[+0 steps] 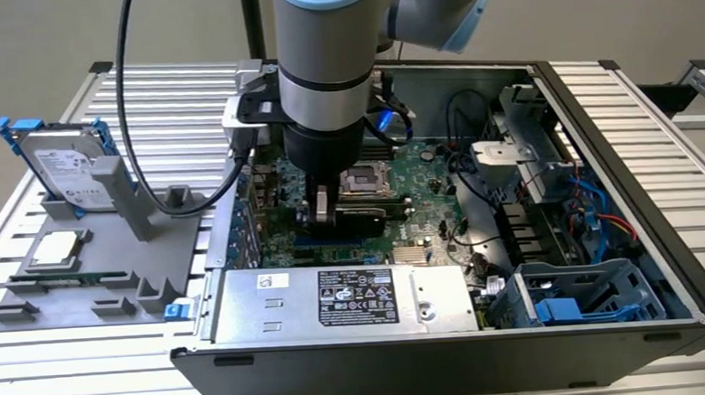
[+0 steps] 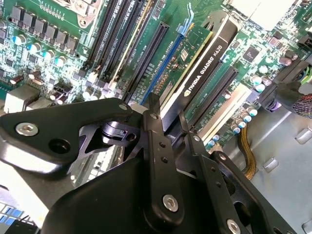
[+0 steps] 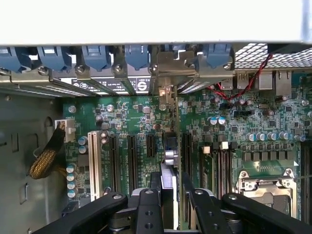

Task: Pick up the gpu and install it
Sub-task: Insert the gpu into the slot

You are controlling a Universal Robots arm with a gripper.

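The tool (image 1: 326, 219) is lowered inside an open computer case (image 1: 621, 138), its black fingers (image 2: 158, 141) closed on the gpu (image 2: 202, 68). The card stands on edge between them, upright in a slot of the green motherboard (image 3: 229, 122). In the first wrist view its thin edge (image 3: 168, 161) runs from the tool toward the case's rear brackets (image 3: 170, 68). Outside the case, on the exterior view's left, a grey fixture (image 1: 102, 256) on the slatted tabletop (image 1: 166, 90) holds a hard drive (image 1: 68, 167) in a blue frame and a small square CPU chip (image 1: 58, 249).
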